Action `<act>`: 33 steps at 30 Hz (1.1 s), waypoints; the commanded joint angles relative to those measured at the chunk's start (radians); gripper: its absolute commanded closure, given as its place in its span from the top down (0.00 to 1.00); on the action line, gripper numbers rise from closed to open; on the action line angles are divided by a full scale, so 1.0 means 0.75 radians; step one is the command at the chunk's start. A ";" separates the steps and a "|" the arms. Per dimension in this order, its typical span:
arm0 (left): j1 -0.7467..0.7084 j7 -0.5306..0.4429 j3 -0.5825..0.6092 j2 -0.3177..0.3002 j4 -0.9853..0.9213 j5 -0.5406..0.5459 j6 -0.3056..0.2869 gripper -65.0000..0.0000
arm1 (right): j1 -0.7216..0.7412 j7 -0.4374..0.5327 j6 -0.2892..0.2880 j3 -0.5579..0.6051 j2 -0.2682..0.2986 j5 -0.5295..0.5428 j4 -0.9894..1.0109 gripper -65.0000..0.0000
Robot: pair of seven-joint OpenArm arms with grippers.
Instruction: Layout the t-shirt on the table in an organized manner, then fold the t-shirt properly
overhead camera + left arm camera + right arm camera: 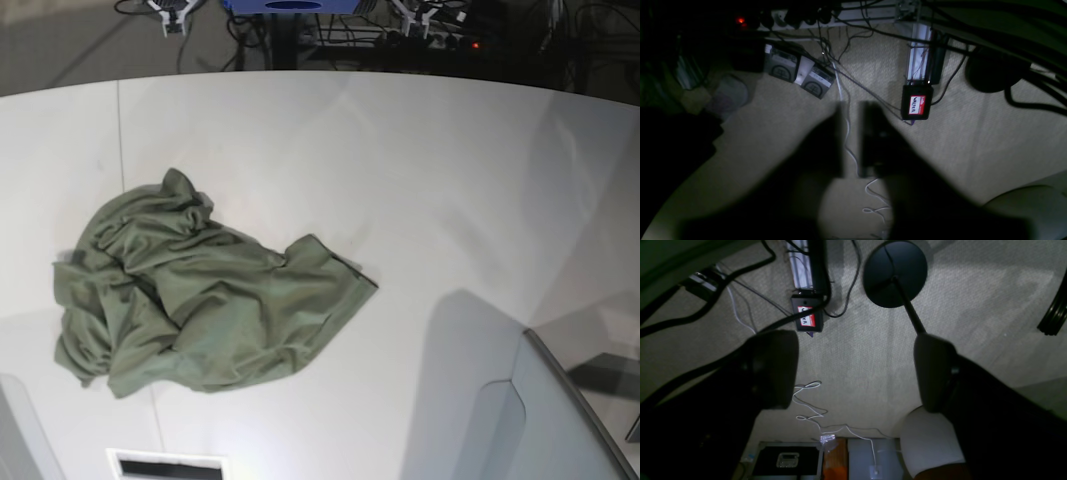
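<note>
The olive-green t-shirt (200, 300) lies crumpled in a bunched heap on the left half of the white table (420, 180), with one hemmed edge pointing right. Neither gripper shows in the base view. In the left wrist view my left gripper (850, 111) is shut, its dark fingers nearly together with nothing between them, hanging over carpeted floor. My right gripper (853, 353) is open in the right wrist view, its two fingers far apart and empty, also over the floor. The shirt is out of sight in both wrist views.
A grey-white angled panel (560, 420) rises at the table's front right. A dark slot (165, 467) sits at the front edge. On the floor lie cables, a labelled black box (917, 105), a round black stand base (895, 273) and a white rounded object (930, 440).
</note>
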State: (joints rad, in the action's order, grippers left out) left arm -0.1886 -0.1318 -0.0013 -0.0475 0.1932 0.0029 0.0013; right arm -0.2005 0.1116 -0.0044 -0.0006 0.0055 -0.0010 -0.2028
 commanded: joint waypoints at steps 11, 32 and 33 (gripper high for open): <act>-0.013 -0.009 -0.007 -0.005 -0.005 0.003 0.007 0.00 | -0.014 0.000 0.001 0.000 0.004 0.000 -0.003 0.10; -0.283 -0.324 0.007 -0.060 0.286 0.003 0.007 0.00 | -0.186 -0.003 0.003 0.002 0.000 -0.004 -0.181 0.01; -0.310 -0.353 0.005 -0.081 0.316 0.003 0.007 0.00 | -0.239 -0.003 0.005 -0.002 0.004 -0.004 -0.271 0.01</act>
State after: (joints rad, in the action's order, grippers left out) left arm -0.4114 -0.3767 0.0032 -0.0994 0.4232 0.0017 0.0006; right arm -0.3645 0.1013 -0.0055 -0.0002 0.0025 -0.0044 -0.4046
